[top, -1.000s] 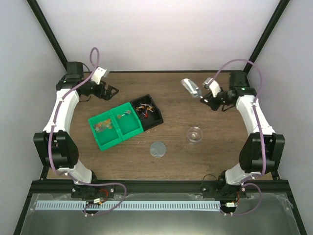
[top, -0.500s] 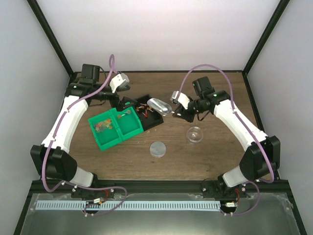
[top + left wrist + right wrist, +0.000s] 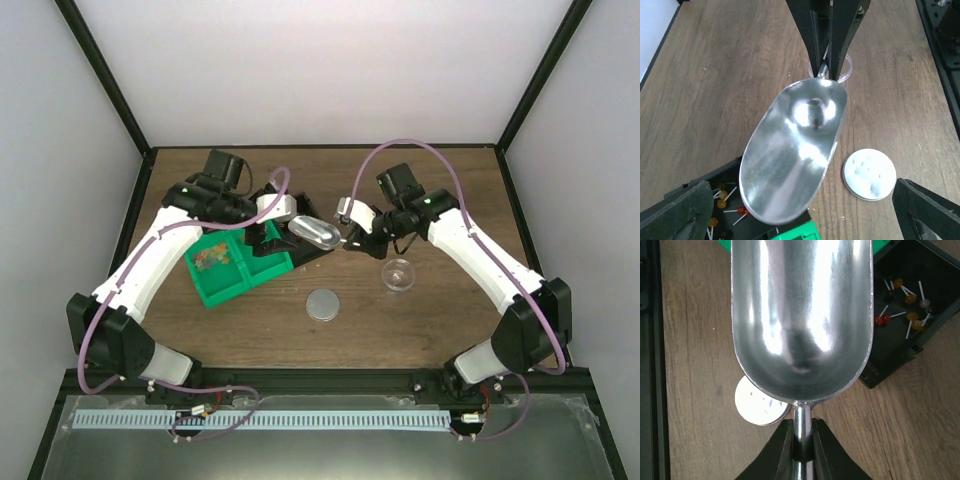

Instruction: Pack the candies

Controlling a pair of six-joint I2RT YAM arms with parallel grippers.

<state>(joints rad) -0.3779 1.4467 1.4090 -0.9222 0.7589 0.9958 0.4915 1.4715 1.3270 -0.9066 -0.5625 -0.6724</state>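
My right gripper (image 3: 802, 440) is shut on the handle of the silver scoop (image 3: 802, 315) and holds it above the table; the empty bowl hangs over the near corner of the black tray (image 3: 920, 345). The candies (image 3: 905, 305) lie in that black tray, some on thin white sticks. More candies (image 3: 210, 258) lie in the green tray (image 3: 235, 285). My left gripper (image 3: 800, 200) is open wide and empty, over the trays, facing the scoop (image 3: 795, 150). In the top view the left gripper (image 3: 268, 232) and the right gripper (image 3: 350, 238) flank the scoop (image 3: 318, 232).
A round grey lid (image 3: 323, 304) lies on the wood in front of the trays; it also shows in the left wrist view (image 3: 869, 174) and the right wrist view (image 3: 760, 405). A small clear cup (image 3: 399, 273) stands right of the lid.
Both arms swung in from the back corners to the middle. The right gripper carried the scoop left to the black tray. The left gripper moved right over the trays.
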